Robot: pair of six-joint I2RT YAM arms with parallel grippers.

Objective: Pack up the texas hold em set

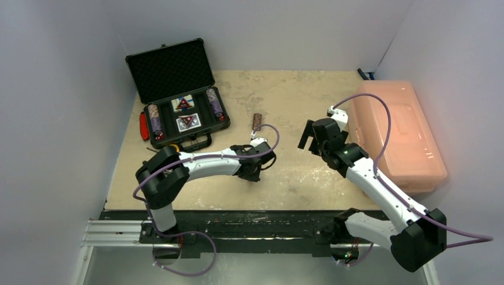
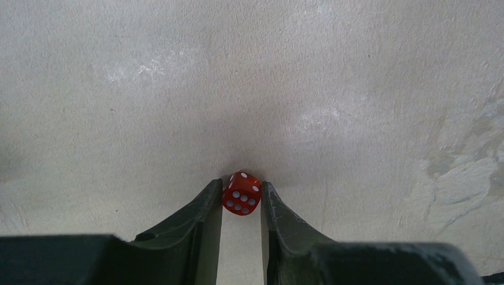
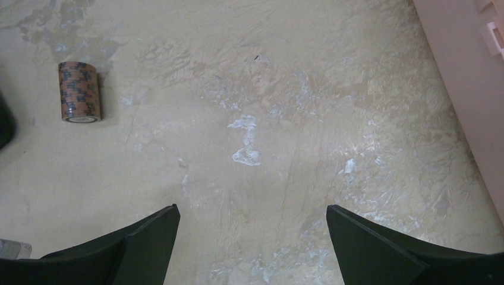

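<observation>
The black case [image 1: 172, 71] lies open at the far left. Its foam tray holds two chip stacks [image 1: 156, 119] and two card decks [image 1: 188, 123]. A loose brown chip stack [image 1: 257, 121] lies on its side on the table and also shows in the right wrist view [image 3: 79, 92]. My left gripper [image 1: 261, 167] is down at the table, and in the left wrist view [image 2: 241, 183] it is closed on a small red die [image 2: 241, 195]. Both fingertips touch the die. My right gripper [image 1: 308, 138] hangs open and empty above the table [image 3: 252, 208].
A large translucent pink bin [image 1: 398, 133] fills the right side of the table, and its edge shows in the right wrist view [image 3: 469, 71]. A red object [image 1: 143, 126] lies just left of the case. A dark tool [image 1: 364, 73] lies behind the bin. The walls stand close on three sides.
</observation>
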